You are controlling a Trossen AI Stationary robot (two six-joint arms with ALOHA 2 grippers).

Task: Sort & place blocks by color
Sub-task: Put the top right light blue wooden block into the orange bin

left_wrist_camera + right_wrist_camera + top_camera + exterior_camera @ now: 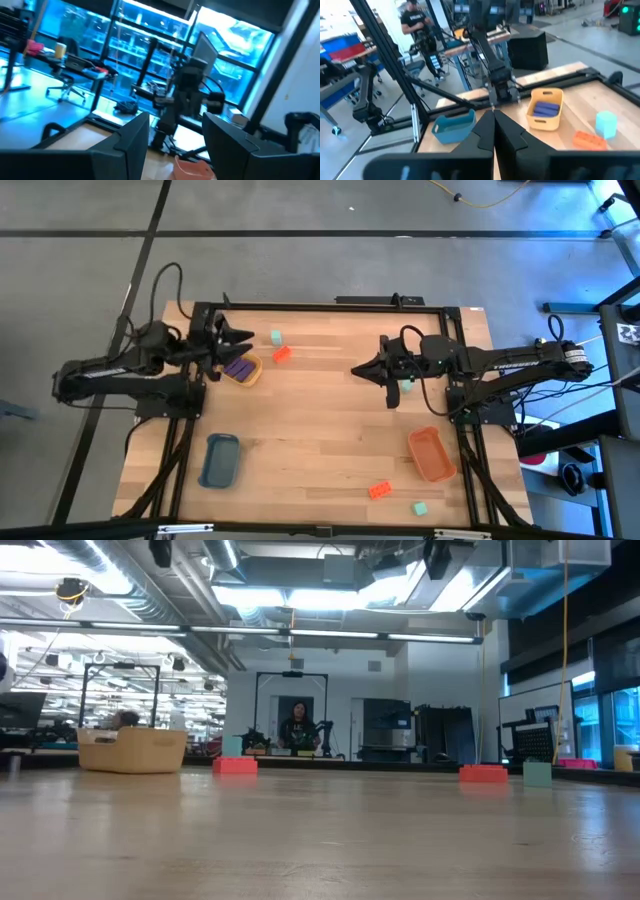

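Purple blocks (pixel 239 366) lie in the yellow tray (pixel 252 377), also seen as purple blocks (pixel 544 108) in the right wrist view. A mint block (pixel 275 337) and an orange-red block (pixel 281 353) rest on the table beside that tray. A second orange-red block (pixel 379 490) and mint block (pixel 420 508) sit near the near edge. My left gripper (pixel 243 340) is open over the yellow tray's far side, holding nothing. My right gripper (pixel 358 370) is shut and empty above mid-table, pointing at the left arm; a mint patch (pixel 405 385) shows under its wrist.
A blue tray (pixel 220 460) lies at near left and an orange tray (pixel 432 453) at near right. Bare wood (pixel 320 420) spreads between the arms. The black frame (pixel 330 306) runs along the far edge. In the low view a person (pixel 298 728) stands far behind the table.
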